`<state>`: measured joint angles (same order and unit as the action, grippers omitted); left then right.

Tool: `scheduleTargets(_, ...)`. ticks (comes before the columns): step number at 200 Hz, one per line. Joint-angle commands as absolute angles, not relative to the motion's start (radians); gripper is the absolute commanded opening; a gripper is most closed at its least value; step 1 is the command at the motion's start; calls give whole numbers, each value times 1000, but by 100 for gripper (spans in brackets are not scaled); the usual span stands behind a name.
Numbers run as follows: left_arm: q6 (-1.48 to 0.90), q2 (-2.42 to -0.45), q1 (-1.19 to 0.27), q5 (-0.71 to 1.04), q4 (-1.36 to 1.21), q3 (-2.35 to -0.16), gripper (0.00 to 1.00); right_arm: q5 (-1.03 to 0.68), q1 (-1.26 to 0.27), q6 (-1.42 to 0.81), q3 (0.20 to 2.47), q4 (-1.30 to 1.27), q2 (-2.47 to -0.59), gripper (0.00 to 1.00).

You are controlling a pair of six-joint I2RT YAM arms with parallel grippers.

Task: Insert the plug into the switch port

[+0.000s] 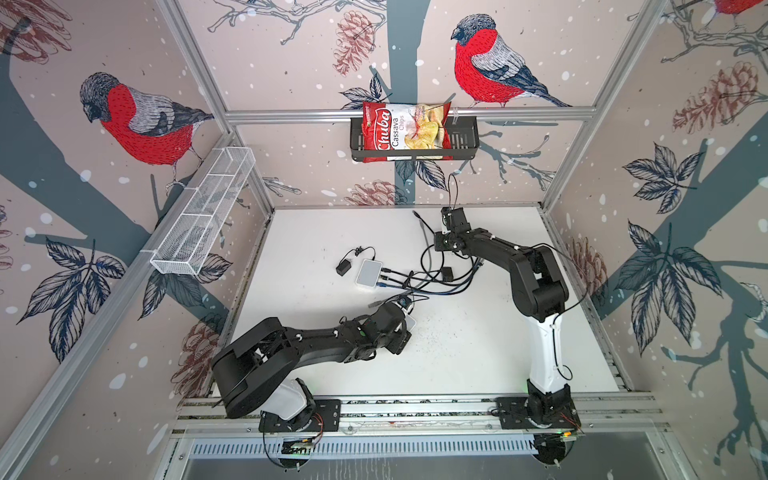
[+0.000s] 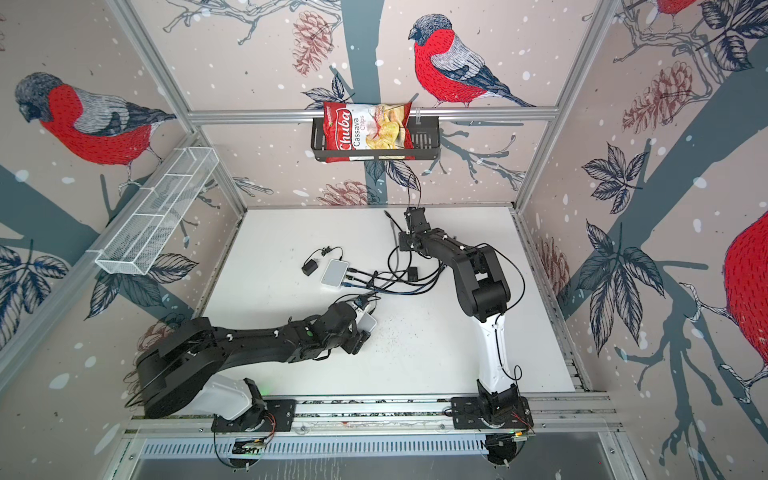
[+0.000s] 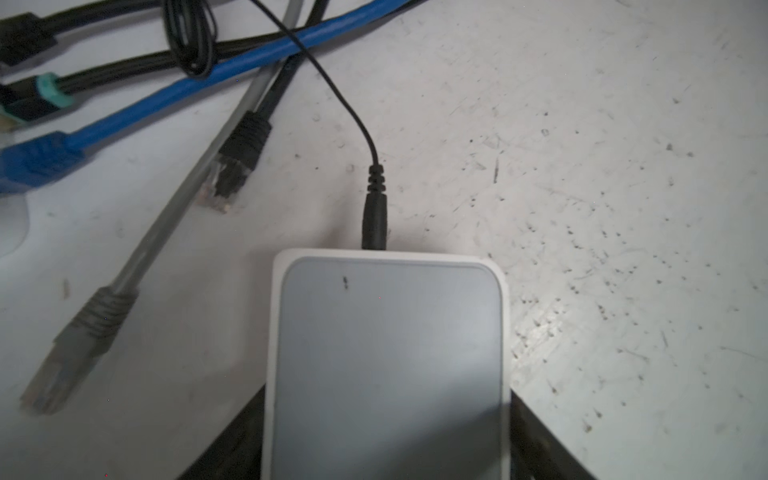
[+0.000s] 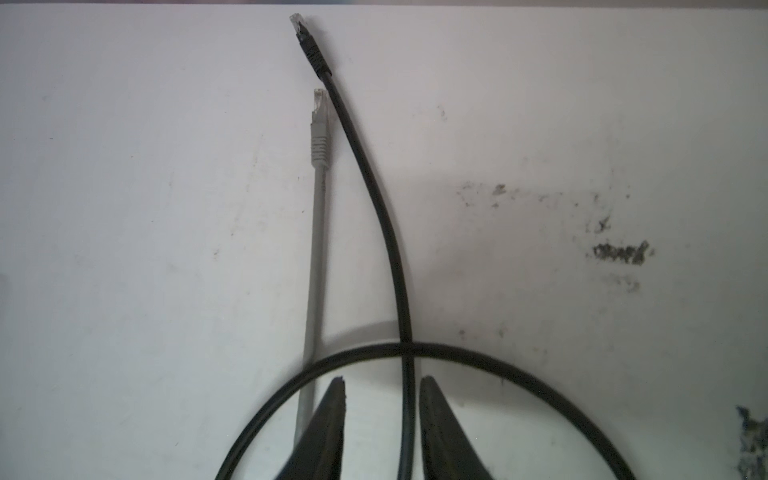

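- The left claw (image 3: 386, 397) is clenched on the white switch (image 3: 386, 332), which has a thin power lead (image 3: 374, 208) seated in its edge.
- The right claw (image 4: 383, 380) is released, its fingers straddling the black cable (image 4: 390, 232).
- The cable's plug (image 4: 308, 37) lies on the tabletop (image 4: 582, 104) beside a grey plug (image 4: 319, 137), well apart from the switch.

I see the left arm (image 1: 316, 340) stretched low, the left gripper (image 3: 388, 390) clamped across the switch (image 3: 390, 332). The right arm (image 1: 536, 282) is bent high at the elbow, the right gripper (image 4: 382, 380) angled down, jaws parted, gripping nothing.
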<state>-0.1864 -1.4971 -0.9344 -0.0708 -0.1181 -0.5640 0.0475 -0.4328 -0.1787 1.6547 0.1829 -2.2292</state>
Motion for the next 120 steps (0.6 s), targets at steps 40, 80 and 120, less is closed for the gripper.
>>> scheduleTargets(40,-184,-1547,-936,2,-63,-585,64,113,-429,-125,1820,259,-2360,32)
scheduleTargets(80,-189,-1548,-936,-9,-69,-588,68,145,-428,-109,1894,289,-2424,32)
scheduleTargets(120,-199,-1531,-936,-35,-70,-585,76,189,-428,-109,1933,316,-2462,21)
